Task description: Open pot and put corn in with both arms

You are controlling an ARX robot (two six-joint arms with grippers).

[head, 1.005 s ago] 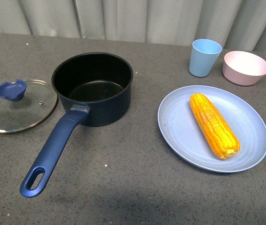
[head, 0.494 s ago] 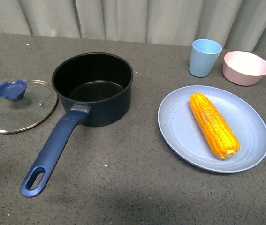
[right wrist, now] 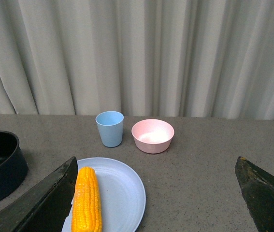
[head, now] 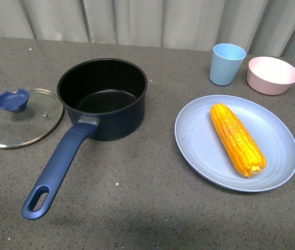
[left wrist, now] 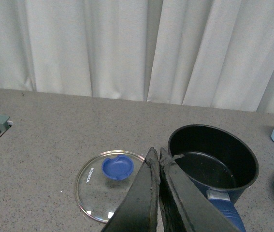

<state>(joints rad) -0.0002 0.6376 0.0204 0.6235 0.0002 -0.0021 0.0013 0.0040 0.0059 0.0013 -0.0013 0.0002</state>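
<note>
Looks about half done. Has the pot (head: 103,99) uncovered already, left of centre on the counter (head: 147,208), with the glass lid (head: 22,117) laid flat just beside it on the left, blue knob up. Leaves the 2nd part undone: getting the corn (head: 238,139) into the pot.

Finds the corn lying on the blue plate (head: 199,140) on the right, well apart from the pot, running from the far side toward the near right. Shows nothing else on that plate.

Holds nothing in the pot: black inside, bare down to the bottom. Stands the pale blue cup (head: 227,64) and the pink bowl (head: 272,75) side by side at the far right, behind the plate. Shows the bowl empty; probably the cup too, though without a clear look at its bottom.

Catches neither arm from the front. From the left wrist, shows the left pincer (left wrist: 157,152) pressed together with nothing between, hanging over the counter on the near side of lid and pot. From the right wrist, shows the right pincer (right wrist: 157,162) spread wide and holding nothing, facing the plate from the near side, not touching the corn.

Calls next, most likely, for lowering the right pincer over the corn, closing across its middle, then lifting and carrying it left to the pot.
</note>
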